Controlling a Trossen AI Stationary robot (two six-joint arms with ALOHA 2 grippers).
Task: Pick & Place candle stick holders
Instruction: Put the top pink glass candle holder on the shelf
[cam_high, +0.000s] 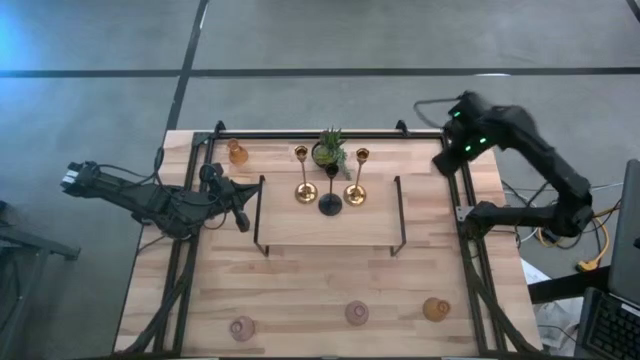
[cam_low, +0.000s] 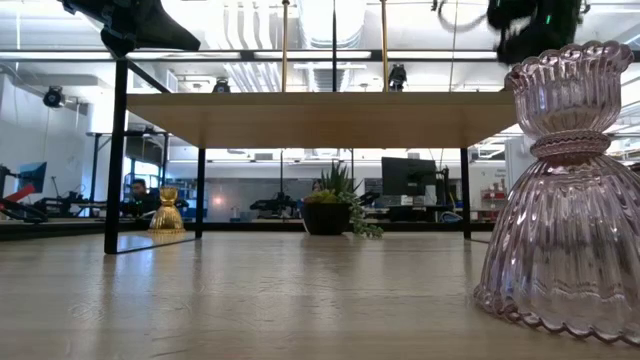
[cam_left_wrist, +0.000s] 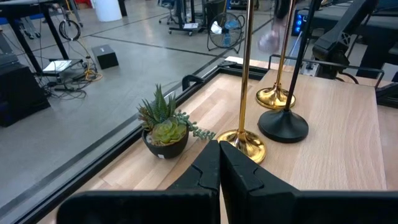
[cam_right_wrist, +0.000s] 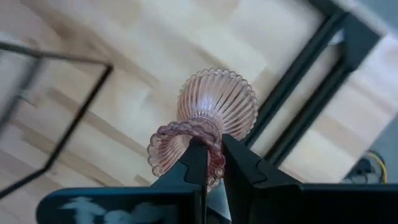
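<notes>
Pink glass holder (cam_right_wrist: 208, 118) | gripped by right hand (cam_right_wrist: 211, 165) | above table (cam_right_wrist: 161, 50)

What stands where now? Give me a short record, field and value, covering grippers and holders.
left gripper: shut, empty, by the raised shelf's left end
right gripper: shut on held pink holder at its rim, back right
on shelf: first gold holder, second gold holder, black holder
front edge: left pink holder, middle pink holder, front amber holder
back left: back amber holder
</notes>
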